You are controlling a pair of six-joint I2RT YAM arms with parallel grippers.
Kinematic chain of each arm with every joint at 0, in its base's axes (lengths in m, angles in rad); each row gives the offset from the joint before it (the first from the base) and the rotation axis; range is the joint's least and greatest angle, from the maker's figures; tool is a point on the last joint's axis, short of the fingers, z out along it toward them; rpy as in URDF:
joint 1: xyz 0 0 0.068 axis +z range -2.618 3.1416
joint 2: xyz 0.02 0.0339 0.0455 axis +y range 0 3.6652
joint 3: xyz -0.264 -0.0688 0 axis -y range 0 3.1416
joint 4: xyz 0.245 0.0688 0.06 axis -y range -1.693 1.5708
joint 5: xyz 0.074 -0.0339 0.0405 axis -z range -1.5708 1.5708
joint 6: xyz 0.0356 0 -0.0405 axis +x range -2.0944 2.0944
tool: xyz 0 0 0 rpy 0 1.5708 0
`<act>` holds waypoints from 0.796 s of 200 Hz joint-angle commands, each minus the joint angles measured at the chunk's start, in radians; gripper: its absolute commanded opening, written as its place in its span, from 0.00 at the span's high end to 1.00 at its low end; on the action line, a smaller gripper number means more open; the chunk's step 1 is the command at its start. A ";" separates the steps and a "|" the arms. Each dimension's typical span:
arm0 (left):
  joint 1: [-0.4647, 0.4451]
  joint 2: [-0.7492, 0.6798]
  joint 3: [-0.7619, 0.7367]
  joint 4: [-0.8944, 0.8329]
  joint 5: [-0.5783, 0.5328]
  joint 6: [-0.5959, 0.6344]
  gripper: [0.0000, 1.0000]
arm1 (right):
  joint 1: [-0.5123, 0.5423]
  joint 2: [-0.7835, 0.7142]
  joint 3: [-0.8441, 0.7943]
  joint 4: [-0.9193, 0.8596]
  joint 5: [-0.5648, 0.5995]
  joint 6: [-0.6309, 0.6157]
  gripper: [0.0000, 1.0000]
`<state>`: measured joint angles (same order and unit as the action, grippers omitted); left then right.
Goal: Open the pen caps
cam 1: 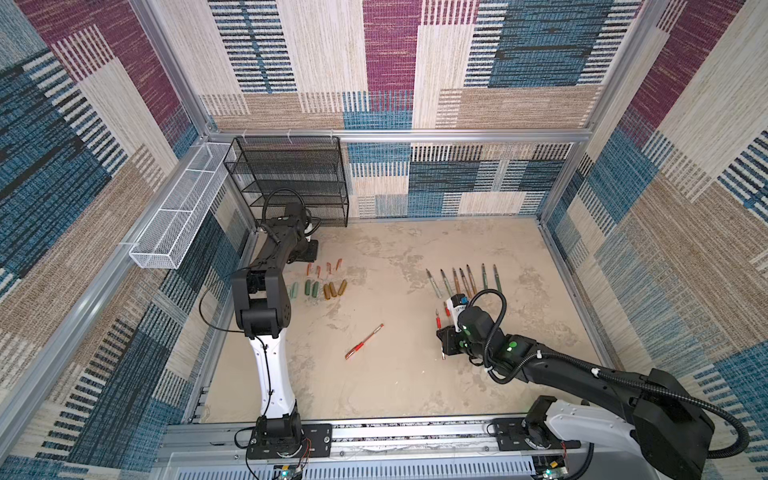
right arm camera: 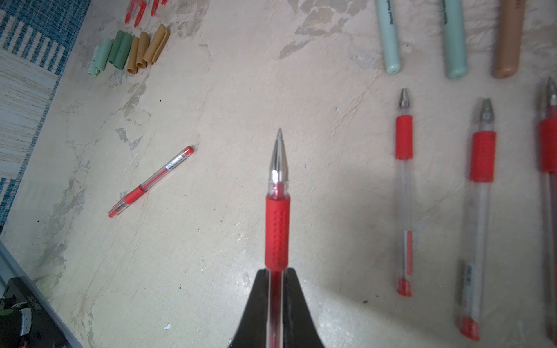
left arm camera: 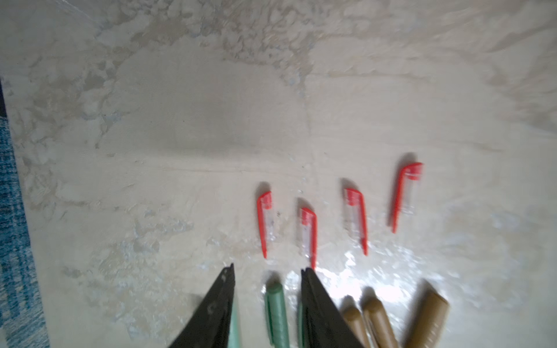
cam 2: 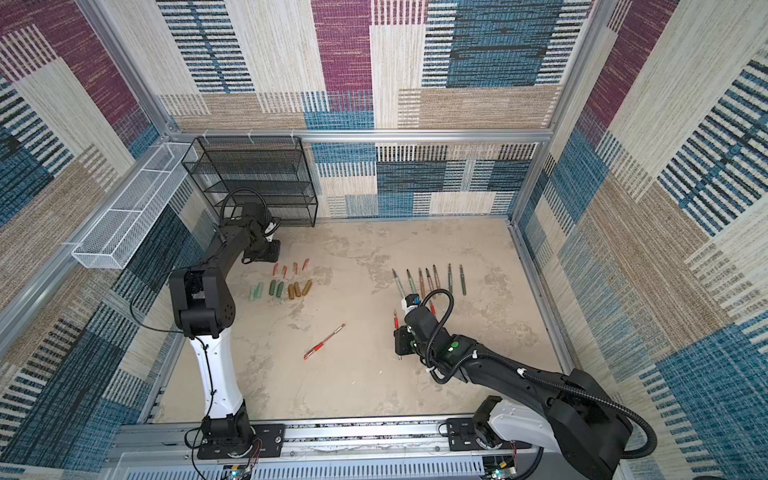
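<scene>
Several slim red pen caps [left arm camera: 265, 223] lie in a row on the table. Just before them lie stubby green caps [left arm camera: 275, 313] and golden brown caps [left arm camera: 376, 322]; both top views show this cluster [cam 1: 318, 289] [cam 2: 280, 289]. My left gripper [left arm camera: 268, 269] is open above the green caps, one of which lies between its fingers, untouched. My right gripper [right arm camera: 277, 274] is shut on an uncapped red pen [right arm camera: 277, 229], held above the table with its metal tip bare. A capped red pen [cam 1: 364, 341] [right arm camera: 150, 180] lies alone mid-table.
Uncapped pen barrels [cam 1: 461, 280] lie in a row at the right, with uncapped red pens [right arm camera: 404, 192] beside my right gripper. A black mesh shelf [cam 1: 291, 183] stands at the back left. A white wire basket [cam 1: 178, 216] hangs on the left wall.
</scene>
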<state>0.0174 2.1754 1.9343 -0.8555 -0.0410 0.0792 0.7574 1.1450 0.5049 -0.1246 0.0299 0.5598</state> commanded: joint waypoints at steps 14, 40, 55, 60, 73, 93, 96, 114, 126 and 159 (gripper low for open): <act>-0.014 -0.179 -0.125 0.032 0.073 -0.042 0.56 | -0.010 0.029 0.043 -0.021 0.005 -0.026 0.98; -0.017 -0.355 -0.274 0.078 0.164 -0.063 0.53 | -0.040 0.075 0.065 -0.029 -0.009 -0.054 0.97; -0.018 -0.463 -0.370 0.116 0.226 -0.071 0.49 | -0.054 0.110 0.102 -0.062 -0.012 -0.066 0.97; -0.018 -0.500 -0.404 0.129 0.243 -0.073 0.47 | -0.056 0.120 0.113 -0.068 -0.013 -0.070 0.97; -0.018 -0.588 -0.492 0.157 0.284 -0.074 0.42 | -0.066 0.147 0.132 -0.075 -0.015 -0.086 0.97; -0.018 -0.718 -0.627 0.202 0.324 -0.084 0.33 | -0.089 0.210 0.184 -0.113 -0.016 -0.106 0.97; -0.017 -0.737 -0.645 0.211 0.327 -0.085 0.32 | -0.091 0.220 0.193 -0.123 -0.017 -0.107 0.96; -0.017 -0.858 -0.770 0.281 0.335 -0.084 0.24 | -0.099 0.269 0.227 -0.145 -0.018 -0.115 0.96; -0.017 -0.919 -0.834 0.315 0.343 -0.076 0.22 | -0.105 0.302 0.239 -0.140 -0.021 -0.119 0.96; -0.015 -1.037 -0.948 0.384 0.375 -0.085 0.16 | -0.119 0.400 0.313 -0.181 -0.022 -0.125 0.95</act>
<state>-0.0010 1.1912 1.0325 -0.5701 0.2882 0.0032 0.6422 1.5017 0.7708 -0.2745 0.0010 0.4477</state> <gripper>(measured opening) 0.816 0.098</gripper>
